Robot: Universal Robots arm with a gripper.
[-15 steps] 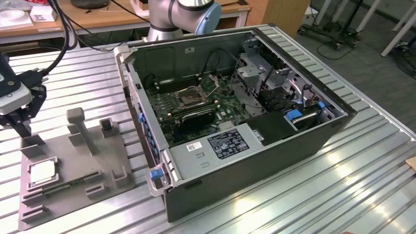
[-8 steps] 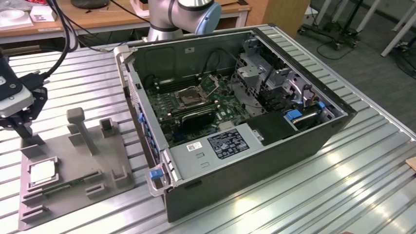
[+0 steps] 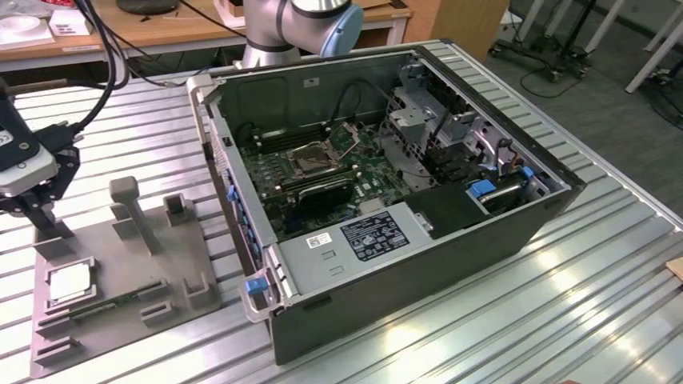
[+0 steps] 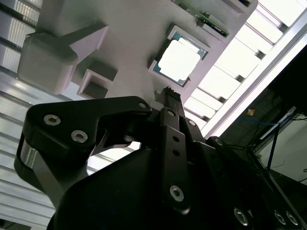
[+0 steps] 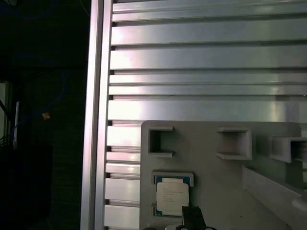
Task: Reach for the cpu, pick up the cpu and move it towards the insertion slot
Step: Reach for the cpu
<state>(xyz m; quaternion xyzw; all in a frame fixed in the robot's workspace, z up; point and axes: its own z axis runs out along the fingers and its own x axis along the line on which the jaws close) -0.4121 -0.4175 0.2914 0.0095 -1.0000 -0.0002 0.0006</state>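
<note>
Jaws closed near cpu [image 4: 179, 60], pale silver square

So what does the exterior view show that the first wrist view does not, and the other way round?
Exterior view: the open computer case, with the slot inside, and the arm beyond it. First wrist view: the dark space past the table's edge. Both: the cpu lying in the grey fixture, the slatted table, and the gripper near the cpu.

Ribbed alu table [image 3: 597, 264], wood desk [image 3: 171, 30] behind, grey floor [image 3: 597, 96] w/ wheeled stands [image 3: 537, 62]
</note>
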